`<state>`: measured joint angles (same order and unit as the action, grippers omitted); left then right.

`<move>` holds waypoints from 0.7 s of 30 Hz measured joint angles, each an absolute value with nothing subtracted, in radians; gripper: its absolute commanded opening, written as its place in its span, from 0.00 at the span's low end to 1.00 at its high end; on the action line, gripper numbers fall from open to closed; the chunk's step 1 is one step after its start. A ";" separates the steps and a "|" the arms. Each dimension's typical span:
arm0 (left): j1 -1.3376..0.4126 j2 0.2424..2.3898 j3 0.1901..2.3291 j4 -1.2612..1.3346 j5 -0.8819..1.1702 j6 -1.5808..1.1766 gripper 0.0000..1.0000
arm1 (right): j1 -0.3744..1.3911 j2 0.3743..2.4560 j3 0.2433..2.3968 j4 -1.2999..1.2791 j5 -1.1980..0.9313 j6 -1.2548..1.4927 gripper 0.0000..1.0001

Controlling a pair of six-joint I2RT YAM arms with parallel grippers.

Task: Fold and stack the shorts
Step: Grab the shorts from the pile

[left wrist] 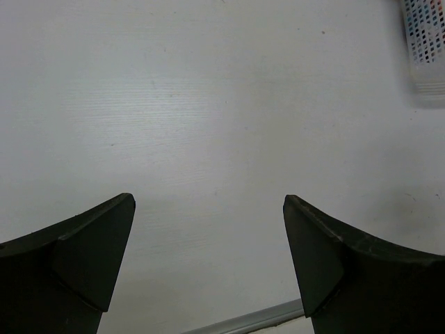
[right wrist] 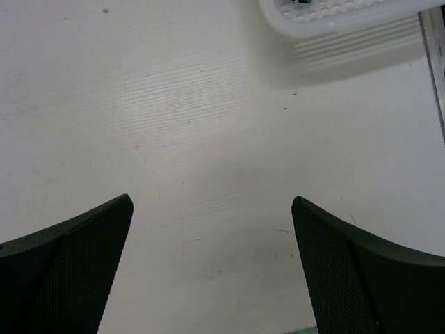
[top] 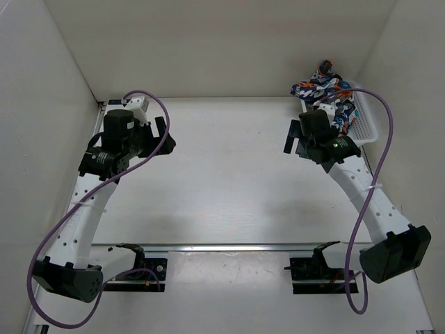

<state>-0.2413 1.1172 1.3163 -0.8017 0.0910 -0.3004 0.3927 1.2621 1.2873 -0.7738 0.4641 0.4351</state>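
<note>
Left arm: extended forward, wrist turned inward. Left gripper: raised above the surface, jaws wide apart. Right arm: extended forward, angled inward. Right gripper: raised, jaws wide apart.

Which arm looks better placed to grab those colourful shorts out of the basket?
Right, most likely. The right gripper, open, is beside the white basket holding the shorts, while the left gripper, also open, is far across the table.
</note>
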 measured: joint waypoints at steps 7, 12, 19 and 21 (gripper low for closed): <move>-0.241 1.138 1.324 -0.854 0.092 -0.308 1.00 | 0.239 1.387 1.472 -0.817 0.480 0.438 1.00; -0.241 1.147 1.324 -0.871 0.093 -0.309 1.00 | 0.075 1.687 1.796 -0.813 0.460 0.437 1.00; -0.232 1.192 1.369 -0.898 0.065 -0.303 1.00 | -0.068 2.108 2.210 -0.839 0.357 0.438 1.00; -0.226 1.222 1.390 -0.902 0.062 -0.303 1.00 | -0.105 2.224 2.323 -0.843 0.308 0.449 1.00</move>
<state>-0.2264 1.2217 1.3895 -0.9020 0.0624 -0.3031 -0.1047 2.2242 2.3230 -0.8433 0.3084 0.4488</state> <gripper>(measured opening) 0.991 0.995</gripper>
